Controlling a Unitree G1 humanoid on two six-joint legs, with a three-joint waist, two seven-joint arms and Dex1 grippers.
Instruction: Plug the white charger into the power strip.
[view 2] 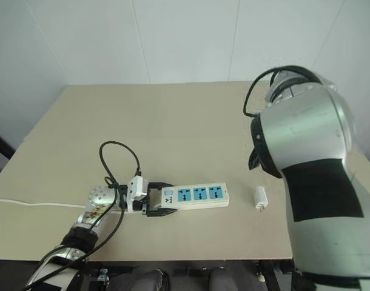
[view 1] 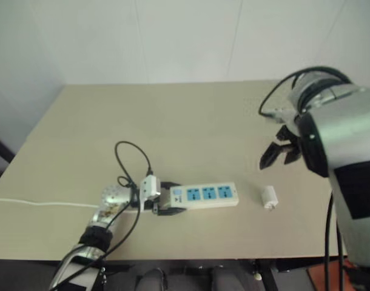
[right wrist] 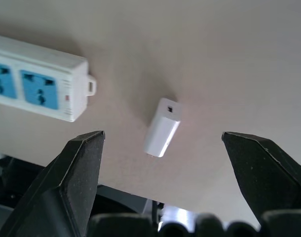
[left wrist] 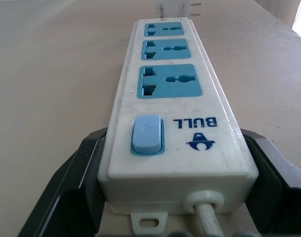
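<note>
Charger [view 1: 269, 196] lies on its side on the table [view 1: 191, 115], just off the strip's [view 1: 210, 194] free end and apart from it. Your left gripper [view 1: 170, 199] has its fingers clasped around the strip's switch end, where the cable [view 1: 39, 204] leaves. Your right gripper [view 1: 279, 153] hangs above the charger, spread wide and holding nothing.

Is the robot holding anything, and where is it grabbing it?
The left claw holds the strip by its cable end. The right claw is open, holding nothing.
</note>
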